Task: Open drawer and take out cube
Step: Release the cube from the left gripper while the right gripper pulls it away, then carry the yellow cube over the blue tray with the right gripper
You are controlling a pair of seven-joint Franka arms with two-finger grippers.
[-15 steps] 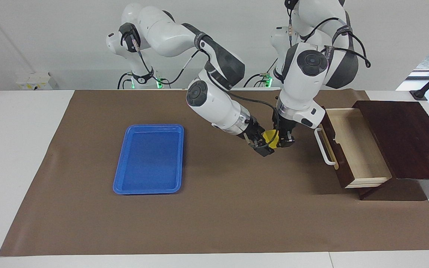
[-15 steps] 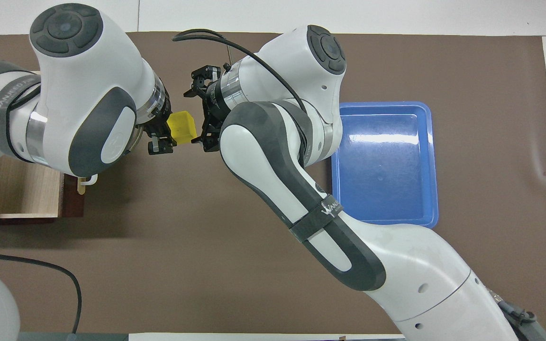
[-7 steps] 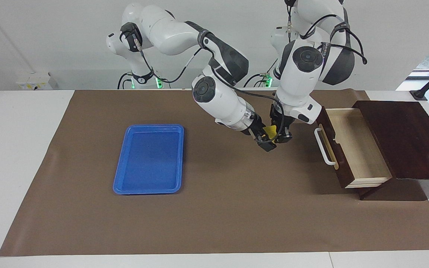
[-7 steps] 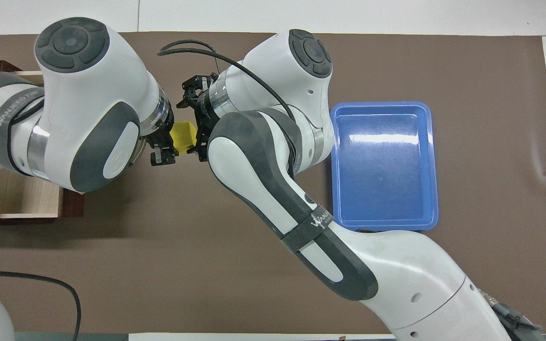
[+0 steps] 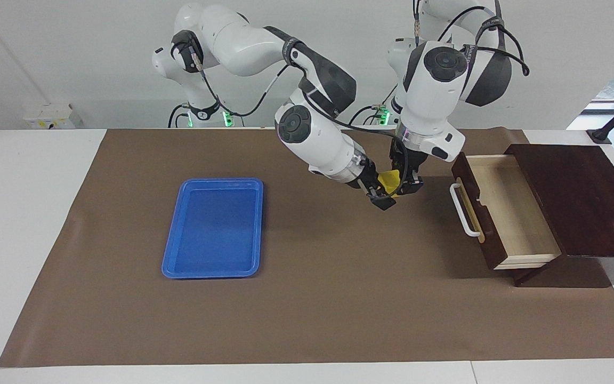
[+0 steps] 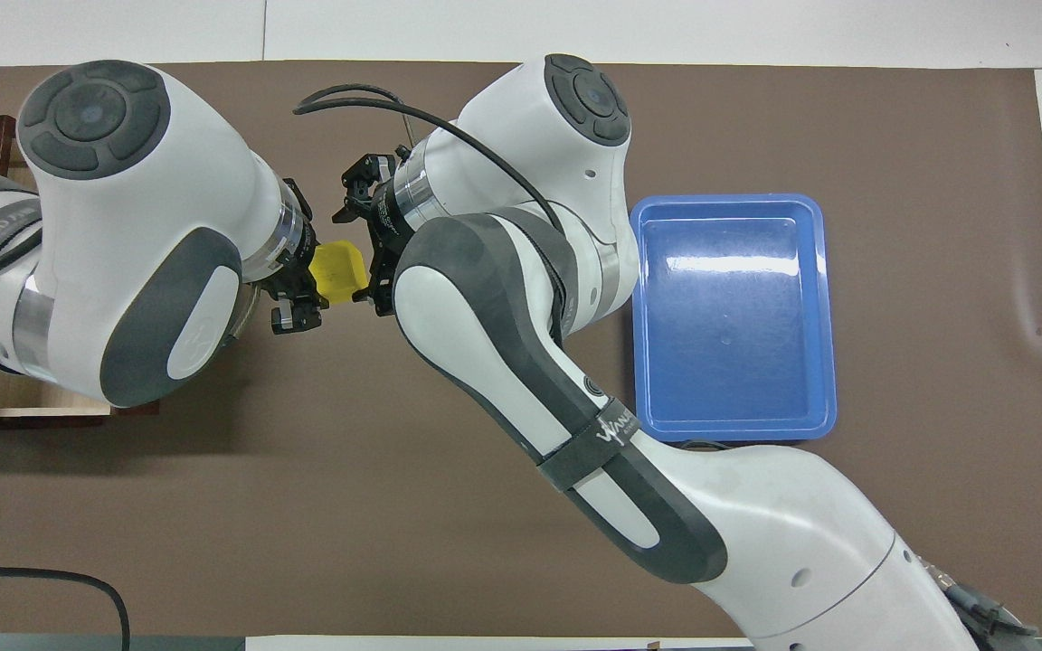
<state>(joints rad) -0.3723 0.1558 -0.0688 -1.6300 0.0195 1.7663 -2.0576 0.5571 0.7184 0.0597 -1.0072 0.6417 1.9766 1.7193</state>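
Bright yellow against all that brown, the small solid cube hangs in the air between the two grippers, over the bare brown paper mat that covers the white table, between the flat blue plastic tray and the drawer. The left gripper comes down from above with its fingers pinched on the cube, holding it clear of the mat. The right gripper reaches in slantwise from the tray's side, its fingers set around the same cube; whether they already press on it or only frame it, I cannot tell from here. In the overhead view the cube shows as a yellow block wedged between the left gripper and the right gripper, with both arms' big white links crowding over it. The dark brown wooden drawer stands pulled out of its dark cabinet at the left arm's end of the table, its pale light-wood interior bare and its white bar handle facing the grippers. The blue tray lies flat toward the right arm's end, well apart from the cube
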